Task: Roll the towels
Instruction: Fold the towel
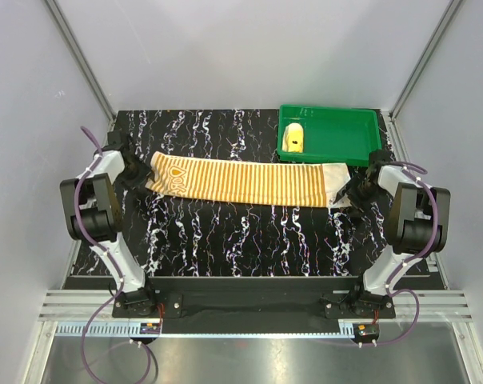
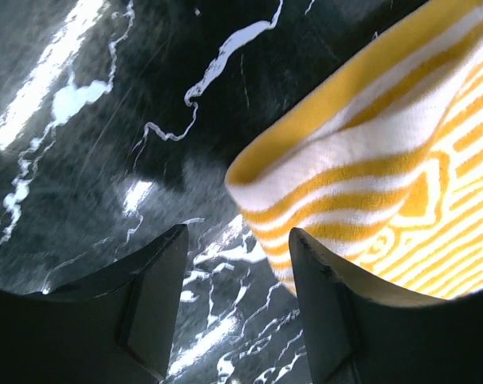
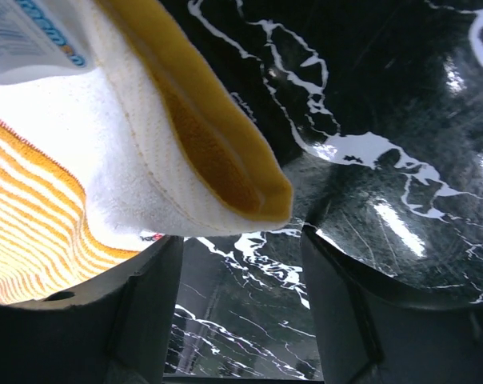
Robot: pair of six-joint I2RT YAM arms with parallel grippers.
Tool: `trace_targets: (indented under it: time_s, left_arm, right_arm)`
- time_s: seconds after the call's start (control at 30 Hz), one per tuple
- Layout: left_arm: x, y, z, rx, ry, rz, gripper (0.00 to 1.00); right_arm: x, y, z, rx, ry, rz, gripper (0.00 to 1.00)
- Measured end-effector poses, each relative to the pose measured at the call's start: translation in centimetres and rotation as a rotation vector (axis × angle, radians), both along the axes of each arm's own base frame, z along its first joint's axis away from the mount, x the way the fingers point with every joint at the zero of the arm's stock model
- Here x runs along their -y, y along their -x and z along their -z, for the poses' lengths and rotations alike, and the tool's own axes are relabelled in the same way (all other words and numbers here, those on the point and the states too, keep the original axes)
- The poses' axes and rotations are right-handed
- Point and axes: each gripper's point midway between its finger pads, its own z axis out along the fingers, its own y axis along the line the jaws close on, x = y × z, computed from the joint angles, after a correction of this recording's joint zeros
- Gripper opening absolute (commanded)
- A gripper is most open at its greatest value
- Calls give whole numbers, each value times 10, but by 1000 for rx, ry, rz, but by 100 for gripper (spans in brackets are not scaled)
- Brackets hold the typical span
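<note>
The striped towel point(image 1: 249, 182) lies unrolled, stretched flat from left to right across the dark surface point(image 1: 225, 232). The plain yellow towel point(image 1: 294, 138) sits bundled small inside the green tray point(image 1: 337, 138).

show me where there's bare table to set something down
Widest free patch: the table in front, between the striped towel and the arm bases. A smaller strip behind the towel, left of the green tray. Crowded: where tray meets towel, and the towel ends at the left claw and right claw.
</note>
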Motion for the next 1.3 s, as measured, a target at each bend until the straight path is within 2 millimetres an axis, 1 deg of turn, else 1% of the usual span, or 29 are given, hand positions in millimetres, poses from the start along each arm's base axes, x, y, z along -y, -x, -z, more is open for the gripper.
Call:
trace_targets:
  time_s: [0.17, 0.23, 0.27, 0.3, 0.33, 0.37, 0.43, 0.53, 0.63, 0.67, 0.73, 0.77, 0.83, 0.87, 0.9, 0.97, 1.0, 1.07, 1.1, 1.2, 1.23, 1.3]
  left_arm:
    - [0, -9, 15, -15, 8, 3, 56]
    - [0, -11, 19, -21, 10, 3, 48]
    - [1, -13, 20, -22, 10, 4, 42]
    - [1, -16, 22, -23, 11, 5, 32]
    - [2, -19, 23, -24, 12, 4, 24]
    - [2, -21, 24, -25, 11, 5, 13]
    - [2, -24, 25, -27, 9, 7, 0]
    - [0, -24, 23, -32, 0, 5, 0]
    - [-3, -18, 17, -43, -21, -3, 0]
    - [-4, -13, 13, -44, -33, -8, 1]
    - [-8, 0, -4, -32, -68, -21, 6]
    - [-10, 9, -14, -25, -87, -29, 15]
    - [-17, 23, -39, 7, -128, -51, 17]
    - [-22, 29, -50, 25, -146, -68, 24]
    - [-29, 35, -59, 38, -162, -85, 33]
    - [-42, 45, -68, 46, -188, -117, 49]
    - [-47, 50, -69, 42, -196, -134, 58]
    - [-57, 61, -63, 10, -204, -164, 63]
    - [-58, 66, -58, -10, -203, -171, 65]
    - [-53, 80, -49, -52, -192, -164, 65]
    - [-50, 83, -48, -56, -185, -160, 65]
    - [-43, 87, -53, -27, -168, -149, 65]
  right_arm:
    - [-3, -3, -1, 19, -14, -16, 66]
    - [-2, -3, -1, 21, -13, -21, 66]
    - [-2, -3, -1, 21, -13, -23, 66]
    - [-2, -3, -1, 22, -13, -23, 66]
    - [-2, -4, -1, 22, -13, -24, 65]
    - [-3, -4, -1, 22, -14, -25, 65]
    - [-3, -4, -1, 26, -18, -27, 65]
    - [-4, -5, -2, 33, -24, -30, 65]
    - [-6, -5, 0, 37, -32, -32, 65]
    - [-6, -4, 0, 36, -34, -32, 65]
    - [-7, -4, 0, 39, -34, -32, 65]
    - [-7, -4, 0, 43, -34, -32, 65]
    - [-7, -2, 0, 47, -33, -32, 65]
    - [-7, 0, 0, 46, -33, -32, 66]
    - [-8, 2, -1, 45, -34, -32, 66]
    - [-9, 8, -2, 45, -33, -32, 66]
    - [-9, 11, -3, 47, -34, -32, 67]
    - [-11, 16, -9, 61, -38, -33, 68]
    - [-13, 17, -14, 78, -43, -35, 69]
    - [-15, 18, -34, 149, -42, -39, 72]
    - [-16, 18, -42, 178, -40, -40, 76]
    - [-17, 19, -54, 223, -35, -37, 78]
